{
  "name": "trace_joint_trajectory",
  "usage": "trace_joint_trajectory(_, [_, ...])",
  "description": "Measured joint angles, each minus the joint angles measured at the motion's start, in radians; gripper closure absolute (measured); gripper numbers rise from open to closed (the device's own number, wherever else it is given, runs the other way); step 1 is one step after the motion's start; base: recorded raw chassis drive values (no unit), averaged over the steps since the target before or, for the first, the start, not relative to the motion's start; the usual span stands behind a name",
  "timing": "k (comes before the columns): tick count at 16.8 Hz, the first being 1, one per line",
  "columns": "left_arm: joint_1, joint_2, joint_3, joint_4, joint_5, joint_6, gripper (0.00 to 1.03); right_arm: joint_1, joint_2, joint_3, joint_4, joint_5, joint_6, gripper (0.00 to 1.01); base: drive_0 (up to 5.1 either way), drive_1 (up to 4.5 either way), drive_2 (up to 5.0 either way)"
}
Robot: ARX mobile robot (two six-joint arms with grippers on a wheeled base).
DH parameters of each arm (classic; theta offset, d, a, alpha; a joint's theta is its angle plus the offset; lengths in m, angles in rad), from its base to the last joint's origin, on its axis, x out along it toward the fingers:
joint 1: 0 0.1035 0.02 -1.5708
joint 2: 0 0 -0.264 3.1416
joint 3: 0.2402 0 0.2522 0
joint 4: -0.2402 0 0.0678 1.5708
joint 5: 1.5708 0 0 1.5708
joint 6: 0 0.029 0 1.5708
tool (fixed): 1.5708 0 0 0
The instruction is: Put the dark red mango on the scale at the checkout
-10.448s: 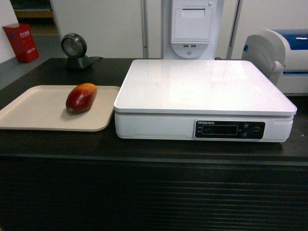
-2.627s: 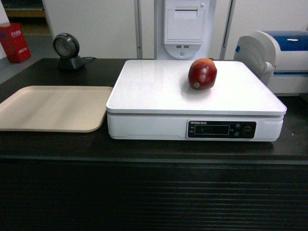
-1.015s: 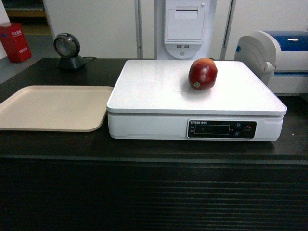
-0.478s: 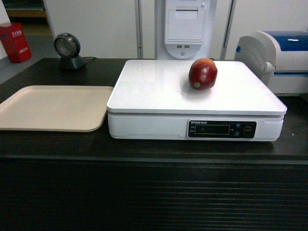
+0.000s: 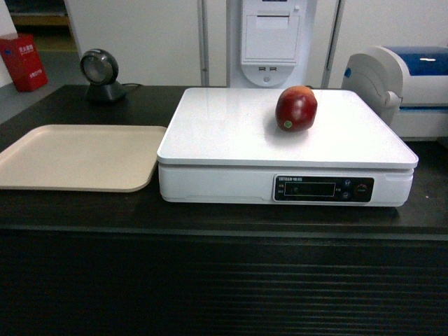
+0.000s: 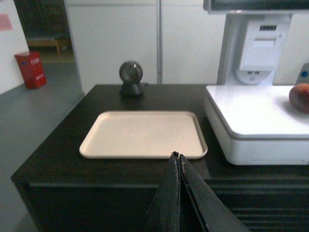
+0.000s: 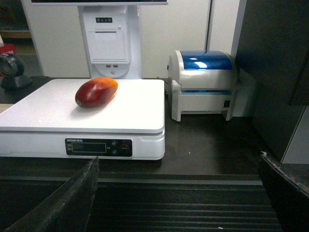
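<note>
The dark red mango [image 5: 296, 108] lies on the white platform of the scale [image 5: 231, 126], toward its back; it also shows as mango [image 7: 96, 92] on the scale [image 7: 125, 111] and at the right edge as mango [image 6: 300, 96]. The scale [image 6: 251, 113] stands on the black checkout [image 5: 210, 273] counter. My left gripper [image 6: 177, 156] is shut with nothing in it, held back in front of the counter edge near the beige tray. My right gripper [image 7: 178, 162] is open and empty, drawn back before the ribbed front, well clear of the mango. Neither gripper shows in the head view.
An empty beige tray [image 5: 77, 157] lies left of the scale. A round black scanner [image 5: 99, 72] stands at the back left. A white and blue printer [image 5: 399, 87] sits to the right, a receipt terminal [image 5: 271, 38] behind the scale, a red box [image 5: 24, 61] on the floor far left.
Ten seconds ago the mango lay on the beige tray; it now rests on the scale. Over the last second only the view shifted slightly; the mango stays put.
</note>
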Motion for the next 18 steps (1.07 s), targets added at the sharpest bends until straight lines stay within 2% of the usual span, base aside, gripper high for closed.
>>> trace_joint_trajectory(3, [0.001,0.0,-0.007,-0.011,0.002,0.0,1.01,0.0,0.0,0.0,0.0,0.0,0.0,0.03,0.0,0.0,0.0])
trace_joint_trajectory(4, [0.001,0.0,-0.007,-0.016,0.001,0.0,0.98,0.0,0.0,0.0,0.001,0.0,0.0,0.03,0.0,0.0,0.0])
trace_joint_trajectory(5, [0.001,0.0,-0.007,-0.016,0.002,0.0,0.86,0.0,0.0,0.0,0.001,0.0,0.0,0.03,0.0,0.0,0.0])
trace_joint_trajectory(7, [0.001,0.0,-0.007,-0.016,0.002,0.0,0.71,0.0,0.0,0.0,0.0,0.0,0.0,0.03,0.0,0.0,0.0])
trace_joint_trajectory(9, [0.001,0.0,-0.007,-0.016,0.002,0.0,0.44,0.0,0.0,0.0,0.001,0.0,0.0,0.03,0.0,0.0,0.0])
trace_joint_trajectory(14, [0.001,0.0,-0.007,-0.016,0.002,0.0,0.03,0.0,0.0,0.0,0.001,0.0,0.0,0.03,0.0,0.0,0.0])
trace_joint_trajectory(18, [0.001,0.0,-0.007,-0.016,0.002,0.002,0.05,0.0,0.0,0.0,0.001,0.0,0.0,0.03,0.0,0.0,0.0])
